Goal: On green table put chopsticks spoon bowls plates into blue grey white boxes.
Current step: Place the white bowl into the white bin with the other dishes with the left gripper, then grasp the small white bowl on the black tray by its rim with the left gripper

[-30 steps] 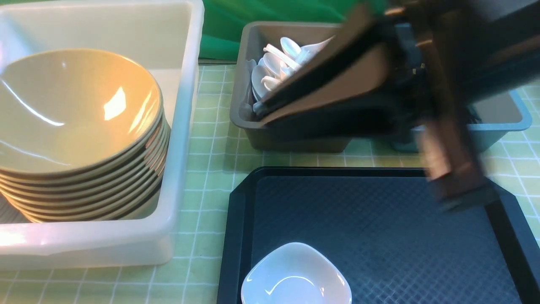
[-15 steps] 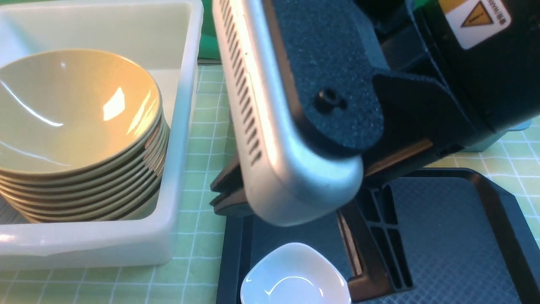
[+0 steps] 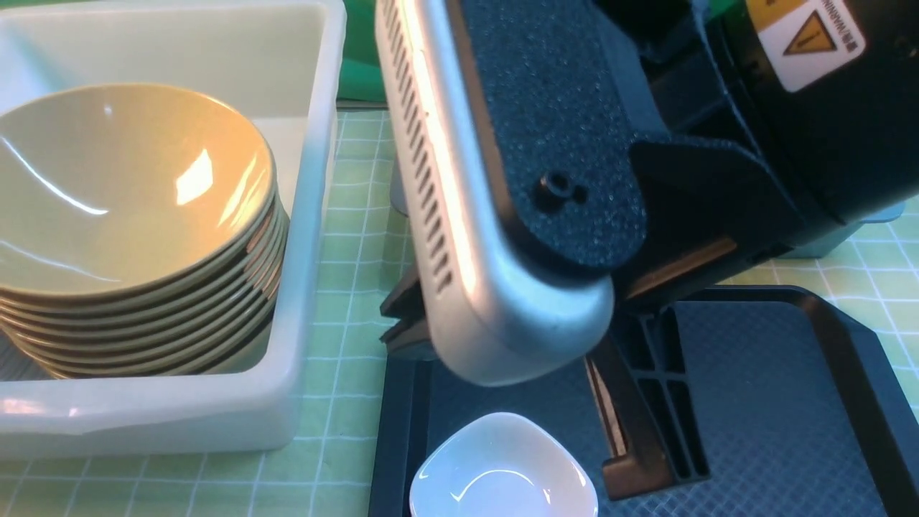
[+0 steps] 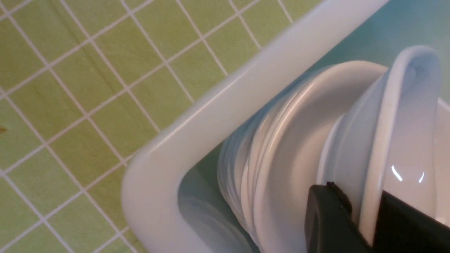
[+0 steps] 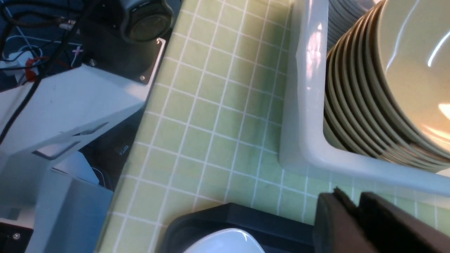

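White and glossy, one plate (image 3: 502,477) lies at the bottom centre of the front view, on the black tray (image 3: 775,431). Just above it the right gripper (image 3: 396,324) hangs over the tray's upper left corner, jaws almost pressed together on nothing. At the left, the bowls (image 3: 129,201) stand stacked in the white box (image 3: 316,215) on the green table (image 3: 352,251). The left gripper (image 4: 358,196) straddles a rim on the stack of plates (image 4: 281,147) in that box; whether it pinches, I cannot tell. At the right edge, a corner of the blue box (image 3: 879,214) shows.
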Controlling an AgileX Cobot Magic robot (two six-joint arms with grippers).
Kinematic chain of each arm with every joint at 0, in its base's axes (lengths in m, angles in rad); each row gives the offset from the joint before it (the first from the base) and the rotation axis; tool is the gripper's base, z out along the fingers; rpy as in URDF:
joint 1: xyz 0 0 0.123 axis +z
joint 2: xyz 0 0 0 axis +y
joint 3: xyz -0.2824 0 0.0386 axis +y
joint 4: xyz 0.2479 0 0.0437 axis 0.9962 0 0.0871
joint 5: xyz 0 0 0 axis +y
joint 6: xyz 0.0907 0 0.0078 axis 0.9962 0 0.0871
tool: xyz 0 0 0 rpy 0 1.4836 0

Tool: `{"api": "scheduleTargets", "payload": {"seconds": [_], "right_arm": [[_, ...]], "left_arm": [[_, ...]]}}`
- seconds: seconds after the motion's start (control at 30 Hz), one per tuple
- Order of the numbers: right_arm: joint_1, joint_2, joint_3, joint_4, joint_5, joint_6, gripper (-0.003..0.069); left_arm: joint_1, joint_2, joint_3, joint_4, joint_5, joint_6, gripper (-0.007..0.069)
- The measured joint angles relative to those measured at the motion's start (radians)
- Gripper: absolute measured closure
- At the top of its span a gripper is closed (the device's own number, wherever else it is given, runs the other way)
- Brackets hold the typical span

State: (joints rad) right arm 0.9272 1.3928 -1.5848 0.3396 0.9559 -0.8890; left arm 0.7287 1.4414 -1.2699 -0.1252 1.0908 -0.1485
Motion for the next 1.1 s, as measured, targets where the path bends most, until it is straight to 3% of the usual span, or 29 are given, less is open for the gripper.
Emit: {"api": "scheduleTargets", "payload": {"seconds": [0.07, 0.27, 0.3, 0.37, 0.47, 0.87, 0.97, 1.1], "right_arm": [[0.000, 0.000, 0.000, -0.002, 0.000, 0.000, 0.0559], [0.000, 0.000, 0.000, -0.011, 0.003, 0.000, 0.0559], [0.000, 0.000, 0.000, -0.011, 0.004, 0.000, 0.0559], [0.000, 0.000, 0.000, -0.011, 0.006, 0.000, 0.0558], [0.000, 0.000, 0.000, -0.013, 0.009, 0.000, 0.0558], [0.000, -0.049, 0.000, -0.020, 0.010, 0.050, 0.0548], [-0.020, -0.066, 0.000, -0.021, 0.009, 0.105, 0.0541], [-0.086, -0.096, 0.006, -0.035, 0.007, 0.207, 0.0528]], "left_arm": [[-0.016, 0.000, 0.000, 0.020, 0.000, -0.003, 0.0492], [-0.096, 0.000, 0.000, 0.118, 0.036, -0.054, 0.0201], [-0.098, 0.000, 0.000, 0.125, 0.040, -0.056, 0.0190], [-0.124, 0.000, 0.000, 0.145, 0.055, -0.067, 0.0078], [-0.153, -0.014, 0.000, 0.171, 0.079, -0.073, -0.0020], [-0.211, -0.260, 0.000, 0.178, 0.153, -0.075, -0.0036], [-0.328, -0.344, 0.000, 0.076, 0.149, -0.005, -0.0020], [-0.566, -0.426, 0.041, -0.144, 0.076, 0.171, 0.0020]]}}
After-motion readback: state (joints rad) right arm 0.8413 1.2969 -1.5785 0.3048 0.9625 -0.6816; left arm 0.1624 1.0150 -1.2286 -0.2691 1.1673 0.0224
